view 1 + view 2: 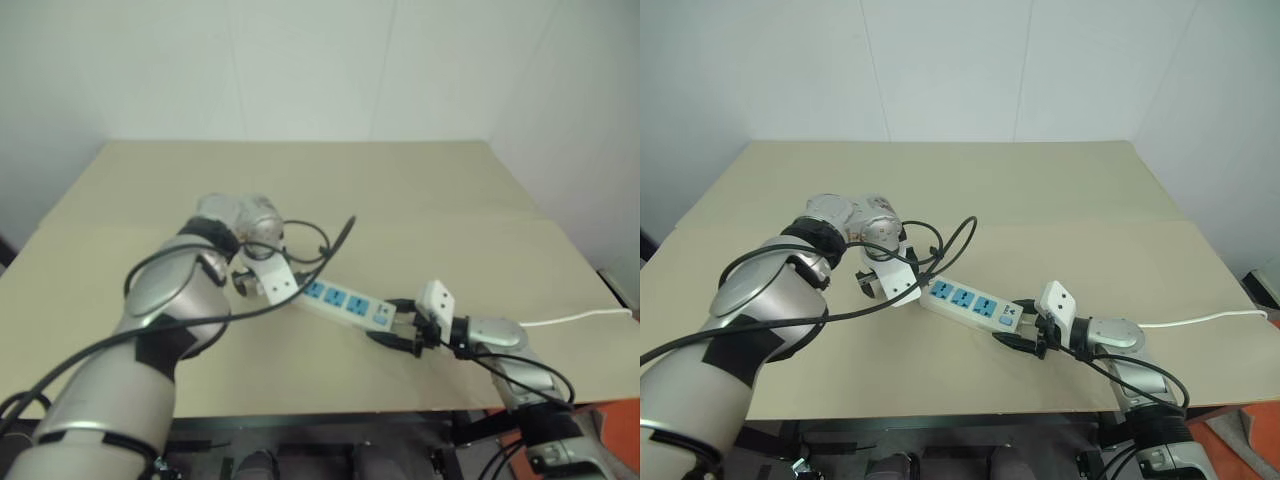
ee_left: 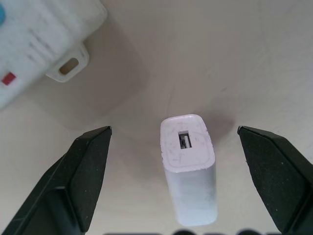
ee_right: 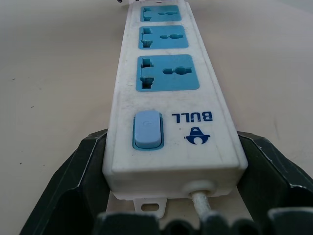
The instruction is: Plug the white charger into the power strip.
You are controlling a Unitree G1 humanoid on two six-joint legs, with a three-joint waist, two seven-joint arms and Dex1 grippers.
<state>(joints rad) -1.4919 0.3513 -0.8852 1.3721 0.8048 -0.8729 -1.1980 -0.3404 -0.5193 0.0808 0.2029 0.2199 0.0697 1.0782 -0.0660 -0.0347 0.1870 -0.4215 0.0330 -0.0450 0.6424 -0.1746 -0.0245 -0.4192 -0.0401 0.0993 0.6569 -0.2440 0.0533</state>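
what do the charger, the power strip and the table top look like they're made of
White charger: looks like smooth moulded plastic, slightly glossy, with fine scuffs and rounded edges; a metal-looking USB port in its end.
Power strip: hard white plastic housing, soft sheen and some grime, with matte blue plastic outlet faces and switch.
Table: matte beige sheet, possibly cardboard or laminate; a seam runs across it.

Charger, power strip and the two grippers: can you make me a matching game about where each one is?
Things:
1. white charger
2. power strip
3. left gripper
4. right gripper

Places or states:
A. fingers on both sides of the strip's cord end
B. standing on the table, not plugged in
C. open, fingers either side of the charger
D. lying flat, three blue outlets empty

Pairs: 1-B, 2-D, 3-C, 4-A
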